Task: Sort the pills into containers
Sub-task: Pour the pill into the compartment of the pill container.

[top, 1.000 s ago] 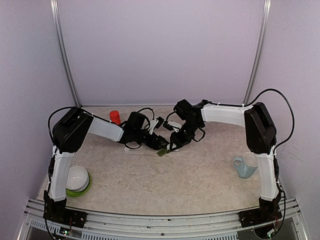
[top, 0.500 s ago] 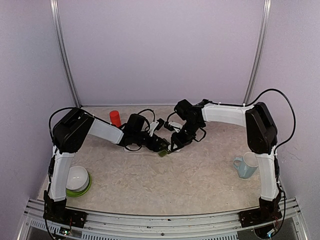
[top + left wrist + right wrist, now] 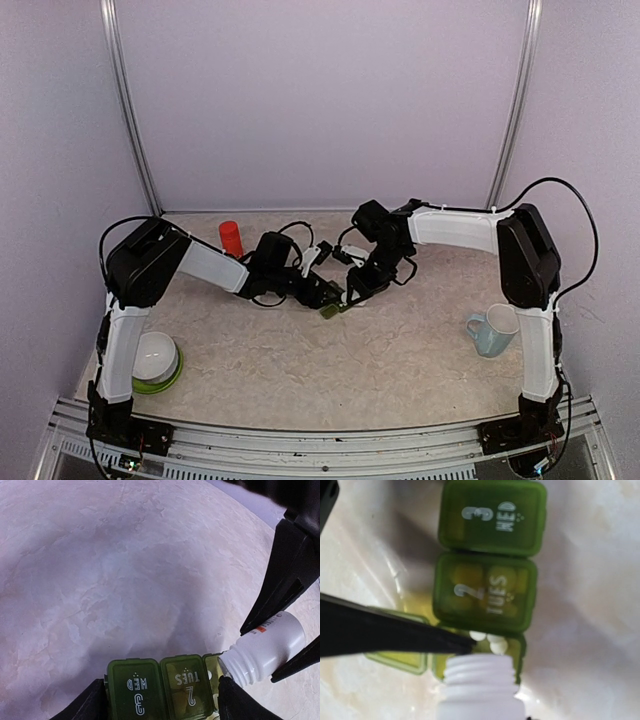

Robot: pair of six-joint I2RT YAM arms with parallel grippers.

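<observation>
The containers (image 3: 489, 555) are one small strip of translucent dark green plastic, three square compartments joined in a row, lying on the pale marbled surface (image 3: 380, 365) near its middle, between the two arms. Two lids are closed and carry white print: "3 WED" on the end one and "2 TUES" on the middle one. Yellowish shapes show dimly through the "2 TUES" lid, too blurred to identify. The third compartment is open, its lid (image 3: 395, 657) folded out to the side, and a few small white pills (image 3: 492, 641) lie inside it. The left jaws stand fairly wide and clamp the strip lengthwise, one dark finger (image 3: 92, 705) against the WED end and the other at the open end. The right jaws are closed narrowly on a small white bottle (image 3: 267, 647), which is uncapped and tipped, its threaded neck resting over the open compartment. The bottle's label shows a small orange-red mark in the left wrist view, but no writing on it can be read. Compared with a second ago, the spot where the two arms meet sits slightly farther right and a little nearer the front edge, and the strip has gone with it. The orange-red bottle (image 3: 231, 237), the mug (image 3: 490, 331) and the bowl (image 3: 155, 360) sit where they were.
</observation>
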